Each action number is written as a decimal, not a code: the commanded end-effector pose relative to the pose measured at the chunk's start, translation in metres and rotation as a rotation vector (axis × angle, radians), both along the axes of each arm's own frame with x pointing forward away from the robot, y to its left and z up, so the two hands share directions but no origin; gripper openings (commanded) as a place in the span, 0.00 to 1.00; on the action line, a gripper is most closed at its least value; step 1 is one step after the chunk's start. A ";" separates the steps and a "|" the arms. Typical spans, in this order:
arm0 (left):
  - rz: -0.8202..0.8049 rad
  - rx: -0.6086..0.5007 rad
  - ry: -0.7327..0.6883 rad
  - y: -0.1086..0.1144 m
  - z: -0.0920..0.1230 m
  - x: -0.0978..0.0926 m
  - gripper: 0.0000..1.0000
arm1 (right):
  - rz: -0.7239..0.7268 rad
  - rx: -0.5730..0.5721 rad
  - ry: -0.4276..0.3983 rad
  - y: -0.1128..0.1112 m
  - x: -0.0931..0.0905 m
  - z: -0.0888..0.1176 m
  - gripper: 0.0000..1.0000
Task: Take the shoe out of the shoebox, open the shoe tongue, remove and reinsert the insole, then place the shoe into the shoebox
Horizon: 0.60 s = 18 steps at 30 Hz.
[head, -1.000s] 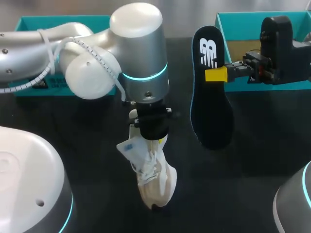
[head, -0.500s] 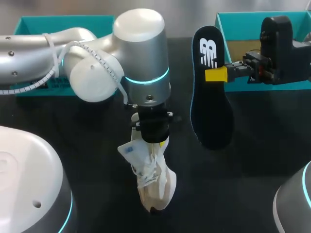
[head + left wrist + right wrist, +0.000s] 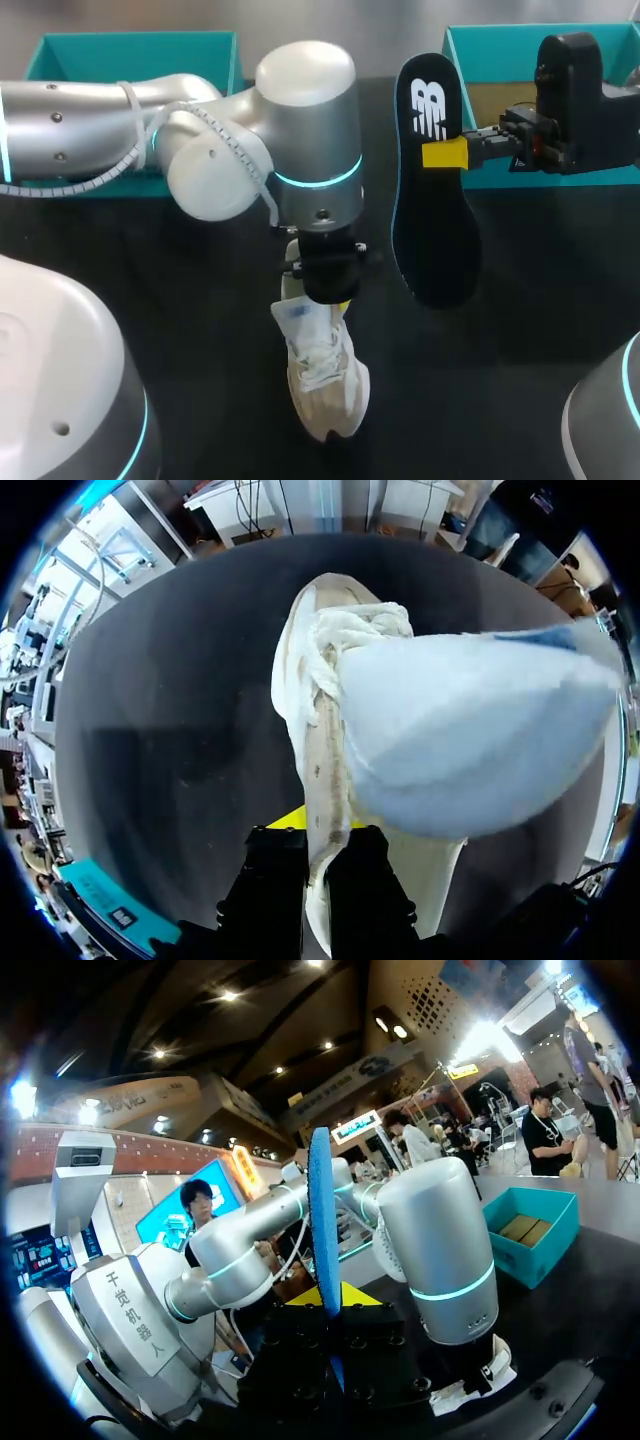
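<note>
Left gripper [image 3: 328, 292] [image 3: 315, 832] is pinching the heel-end wall of the white shoe [image 3: 325, 385] [image 3: 318, 670], fingers narrow with the wall between them; the shoe's toe end is resting on the black table [image 3: 520, 340], pointing toward the near edge; its pale tongue [image 3: 470, 730] is standing up just ahead of the fingers. Right gripper [image 3: 447, 152] [image 3: 328, 1305] is clamping the black insole [image 3: 435, 210] [image 3: 322, 1210] by its edge, holding it upright above the table, apart from the shoe; right teal box [image 3: 490, 45] is sitting behind it, left teal box [image 3: 130, 48] behind the left arm.
</note>
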<state>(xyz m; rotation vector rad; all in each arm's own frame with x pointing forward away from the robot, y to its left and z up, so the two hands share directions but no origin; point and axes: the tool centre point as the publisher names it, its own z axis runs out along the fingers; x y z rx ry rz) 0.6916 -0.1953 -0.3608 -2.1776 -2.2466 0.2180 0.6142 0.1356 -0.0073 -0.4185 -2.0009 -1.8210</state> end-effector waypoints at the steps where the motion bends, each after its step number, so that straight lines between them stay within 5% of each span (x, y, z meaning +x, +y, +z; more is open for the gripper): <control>1: -0.013 -0.007 -0.001 -0.005 -0.014 0.002 0.00 | 0.002 -0.002 0.001 0.002 0.001 0.000 0.00; 18: -0.078 -0.058 -0.021 -0.017 -0.032 0.007 0.00 | 0.002 -0.002 0.001 0.002 0.001 0.000 0.00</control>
